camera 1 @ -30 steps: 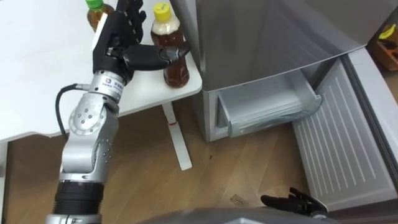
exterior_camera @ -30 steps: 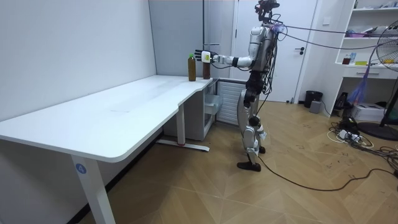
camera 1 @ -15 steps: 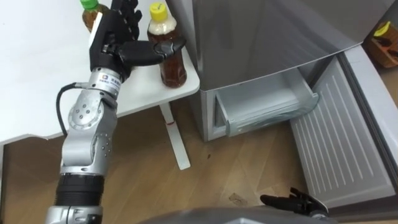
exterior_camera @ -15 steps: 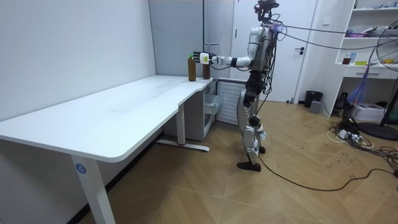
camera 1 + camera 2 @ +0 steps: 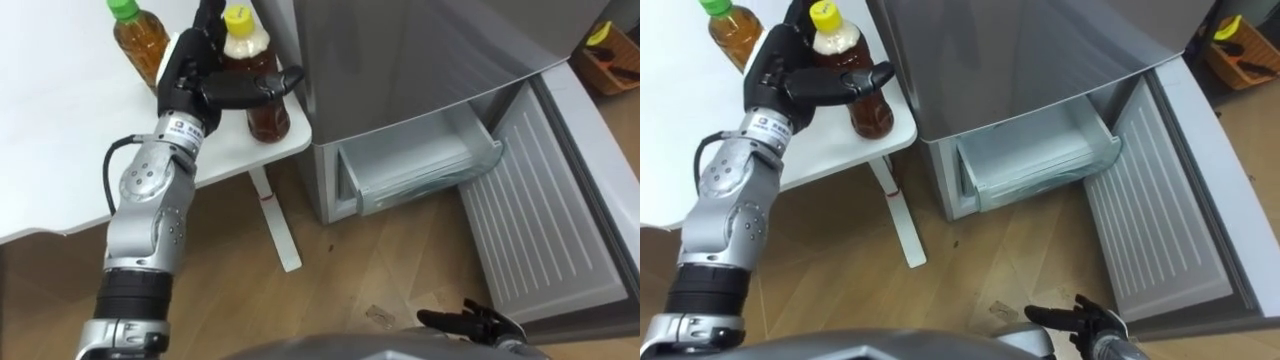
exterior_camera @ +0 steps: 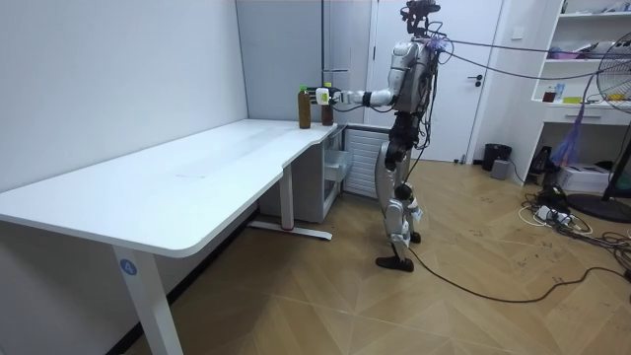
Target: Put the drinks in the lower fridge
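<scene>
- The yellow-capped bottle (image 5: 262, 115) is found at the worktop (image 5: 60, 130) corner just beside the fridge (image 5: 420, 50).
- The left hand (image 5: 205, 75) is open around this bottle.
- The green-capped bottle (image 5: 135, 40) is placed farther from the fridge.
- The fridge's lower drawer (image 5: 420, 170) is pulled out.
- The right hand (image 5: 470, 322) is held low before the fridge, fingers straight.

The left hand (image 5: 188, 68) holds its thumb open across the yellow-capped bottle (image 5: 267, 118) on the white table (image 5: 60, 150) corner.
</scene>
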Available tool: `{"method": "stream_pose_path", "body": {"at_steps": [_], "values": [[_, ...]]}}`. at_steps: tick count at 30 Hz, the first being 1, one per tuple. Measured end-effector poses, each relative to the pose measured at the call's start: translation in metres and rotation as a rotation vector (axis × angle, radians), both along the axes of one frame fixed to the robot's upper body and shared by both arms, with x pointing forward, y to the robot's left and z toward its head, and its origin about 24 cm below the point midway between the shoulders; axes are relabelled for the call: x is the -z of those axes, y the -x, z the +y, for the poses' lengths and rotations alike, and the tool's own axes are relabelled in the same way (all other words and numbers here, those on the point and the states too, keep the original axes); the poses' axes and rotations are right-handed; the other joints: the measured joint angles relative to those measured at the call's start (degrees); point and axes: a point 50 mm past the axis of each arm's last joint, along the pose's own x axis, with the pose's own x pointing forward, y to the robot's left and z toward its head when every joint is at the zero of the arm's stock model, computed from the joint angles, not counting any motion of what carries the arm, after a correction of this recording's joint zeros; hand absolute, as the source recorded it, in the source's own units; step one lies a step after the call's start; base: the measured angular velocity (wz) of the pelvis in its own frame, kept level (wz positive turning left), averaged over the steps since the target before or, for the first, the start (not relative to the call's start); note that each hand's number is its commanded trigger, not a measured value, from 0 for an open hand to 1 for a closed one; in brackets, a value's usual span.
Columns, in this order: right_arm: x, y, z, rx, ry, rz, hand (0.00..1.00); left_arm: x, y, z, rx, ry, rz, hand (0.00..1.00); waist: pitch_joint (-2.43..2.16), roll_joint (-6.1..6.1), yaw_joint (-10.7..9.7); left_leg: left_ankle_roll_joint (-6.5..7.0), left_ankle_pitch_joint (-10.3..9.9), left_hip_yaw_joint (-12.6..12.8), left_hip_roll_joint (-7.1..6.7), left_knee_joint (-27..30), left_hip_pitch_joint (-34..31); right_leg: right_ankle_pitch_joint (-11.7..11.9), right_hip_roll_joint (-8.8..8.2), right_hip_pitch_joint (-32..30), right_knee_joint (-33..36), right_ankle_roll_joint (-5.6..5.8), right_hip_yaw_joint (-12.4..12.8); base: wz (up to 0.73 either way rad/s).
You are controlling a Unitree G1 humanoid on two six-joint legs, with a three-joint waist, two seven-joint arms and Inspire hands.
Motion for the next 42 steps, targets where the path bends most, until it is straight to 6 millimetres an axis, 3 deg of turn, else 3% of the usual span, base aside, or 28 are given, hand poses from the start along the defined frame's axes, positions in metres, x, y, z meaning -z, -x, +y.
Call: {"method": "stream_pose_path", "body": {"at_steps": [1,2,3,4,24,31,42], "values": [[0.0,0.0,0.0,-0.001,0.0,0.0,0.0,0.001,0.0,0.0,-0.001,0.0,0.005,0.0,0.0,0.0,0.0,0.0,0.0,0.0,0.0,0.0,0.0,0.0,0.01,-0.1,0.0,0.0,0.1,-0.06],[0.0,0.0,0.0,0.0,0.0,-0.001,0.0,0.003,0.0,0.0,-0.001,0.0,0.013,0.15,-0.01,0.01,0.0,0.0,0.0,0.1,0.01,0.0,-0.2,0.0,0.02,-0.3,0.1,0.0,0.2,0.0],[0.0,-0.001,0.0,-0.001,0.001,-0.003,0.0,0.003,0.0,0.0,-0.001,0.001,0.016,0.54,-0.03,0.03,-0.1,0.0,0.0,0.1,0.01,0.1,-0.5,0.0,0.02,-0.5,0.1,-0.02,0.2,0.0],[0.0,-0.001,0.0,-0.001,0.001,-0.005,0.0,0.003,0.0,0.0,0.0,0.001,0.016,1.0,-0.03,0.02,-0.1,0.0,0.0,0.1,0.01,0.1,-0.6,0.1,0.02,-0.6,0.1,-0.01,0.2,0.0],[-0.001,-0.003,0.0,-0.003,0.01,-0.011,0.0,0.004,0.0,0.0,-0.001,0.0,0.022,1.0,0.19,-0.46,-1.1,0.0,0.0,0.2,0.01,0.0,-0.6,0.1,0.03,-0.6,0.1,-0.01,0.2,0.0],[-0.001,-0.006,0.0,-0.004,0.007,-0.022,0.0,0.004,0.0,0.0,0.002,0.001,0.027,1.0,-0.02,-0.13,-0.8,0.0,0.0,-0.1,0.01,0.0,-0.7,0.1,0.08,-0.5,0.0,-0.01,0.3,0.0],[-0.001,-0.008,0.003,-0.058,-0.001,-0.021,0.0,-0.006,0.0,-0.005,0.023,-0.001,-0.014,1.0,-0.03,-0.21,1.8,0.0,0.0,-0.5,0.07,-0.3,0.2,0.1,0.09,0.4,-0.1,-0.01,-0.9,0.01]]}}
